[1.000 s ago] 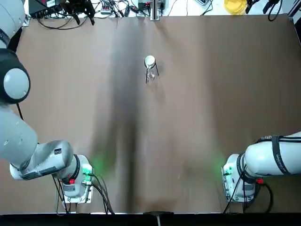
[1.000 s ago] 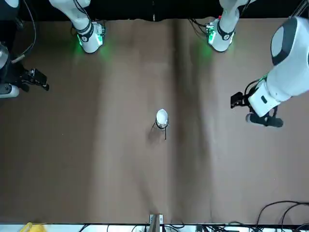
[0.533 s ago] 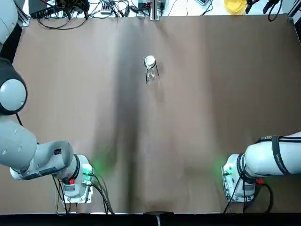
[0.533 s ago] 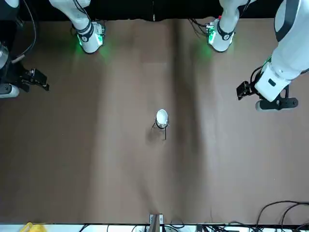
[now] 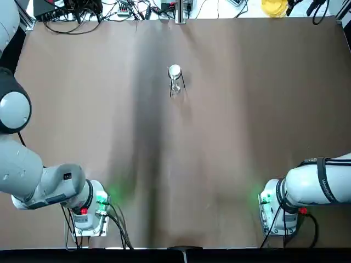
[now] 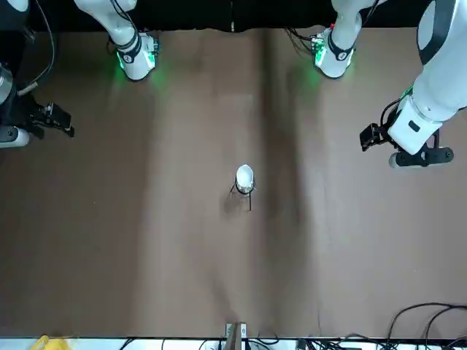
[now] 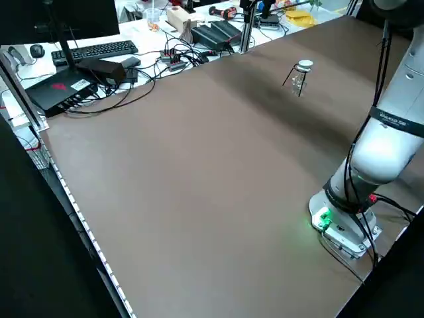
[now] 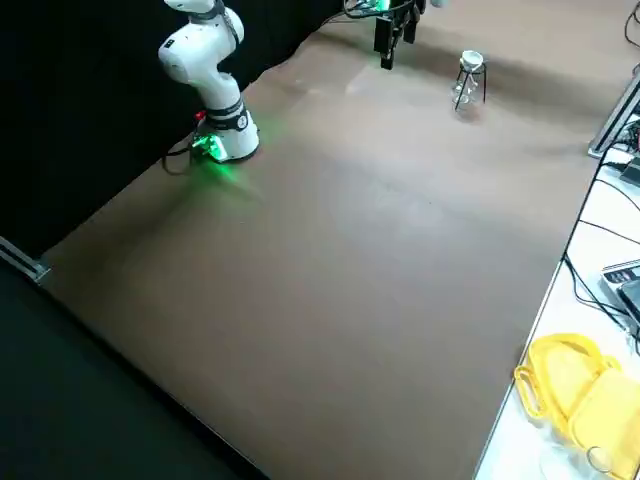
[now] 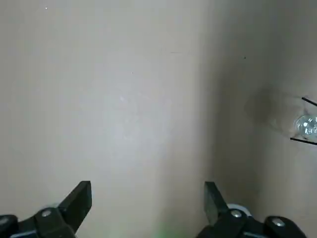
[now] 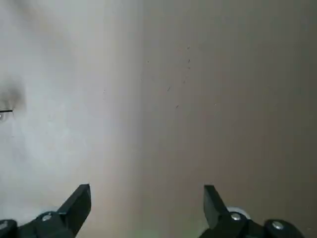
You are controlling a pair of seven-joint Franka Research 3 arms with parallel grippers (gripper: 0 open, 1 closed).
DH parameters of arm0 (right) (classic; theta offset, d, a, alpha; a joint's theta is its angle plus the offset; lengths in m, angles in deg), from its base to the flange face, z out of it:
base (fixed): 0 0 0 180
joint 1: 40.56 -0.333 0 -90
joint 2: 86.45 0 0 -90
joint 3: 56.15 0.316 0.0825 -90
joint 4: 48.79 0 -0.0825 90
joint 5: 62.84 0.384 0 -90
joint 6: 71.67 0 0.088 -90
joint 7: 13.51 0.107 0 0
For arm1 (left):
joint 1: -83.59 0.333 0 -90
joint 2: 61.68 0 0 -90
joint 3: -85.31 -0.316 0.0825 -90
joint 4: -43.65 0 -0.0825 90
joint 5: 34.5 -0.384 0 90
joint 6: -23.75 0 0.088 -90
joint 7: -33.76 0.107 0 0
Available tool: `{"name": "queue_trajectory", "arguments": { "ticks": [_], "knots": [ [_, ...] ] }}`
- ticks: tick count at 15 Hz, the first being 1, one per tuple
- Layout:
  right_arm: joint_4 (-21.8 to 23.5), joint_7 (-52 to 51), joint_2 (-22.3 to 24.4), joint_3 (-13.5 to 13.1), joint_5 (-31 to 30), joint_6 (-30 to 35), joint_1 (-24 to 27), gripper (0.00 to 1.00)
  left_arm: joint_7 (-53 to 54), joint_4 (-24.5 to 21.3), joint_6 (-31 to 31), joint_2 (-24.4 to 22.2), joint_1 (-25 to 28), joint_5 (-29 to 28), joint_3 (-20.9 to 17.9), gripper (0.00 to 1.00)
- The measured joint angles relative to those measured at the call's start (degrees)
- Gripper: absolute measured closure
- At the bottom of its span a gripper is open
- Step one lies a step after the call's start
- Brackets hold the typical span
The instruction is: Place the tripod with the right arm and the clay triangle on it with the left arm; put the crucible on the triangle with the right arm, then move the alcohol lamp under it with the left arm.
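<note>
The crucible [image 5: 175, 70] is seen at the top of the tripod [image 5: 183, 81], which stands upright on the surface [image 5: 219, 126], toward the side across from the arm bases. The alcohol lamp [image 5: 176, 87] is placed under the crucible, between the tripod's legs. Its clear glass is shown in the top view and both side views, while in the front view it is mostly hidden by the crucible. The clay triangle cannot be made out in any view. In the left wrist view, the glass is seen between two legs; in the right wrist view, only a leg tip and a bit of glass are caught at the edge.

The left end effector [image 9: 148, 183] is held above the surface, well apart from the tripod on the robot's left; its fingers are spread wide, with nothing gripped or touched. The right end effector [image 10: 147, 187] is also wide open and empty, and is placed well out on the robot's right, as shown in the front view. By the left side view, a keyboard [image 7: 99, 52] and tangled cables [image 7: 156, 69] are added beyond the surface; by the right side view, yellow items [image 8: 575, 390].
</note>
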Motion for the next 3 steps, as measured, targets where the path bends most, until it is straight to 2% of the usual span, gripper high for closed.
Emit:
{"name": "queue_trajectory", "arguments": {
  "ticks": [3],
  "knots": [
    [0.0, 0.0, 0.0, 0.0, 0.0, 0.0, 0.0, 0.0, -1.75, 0.0, 0.0, 0.0, -0.09, 0.0, 0.05, 0.0]
  ]
}}
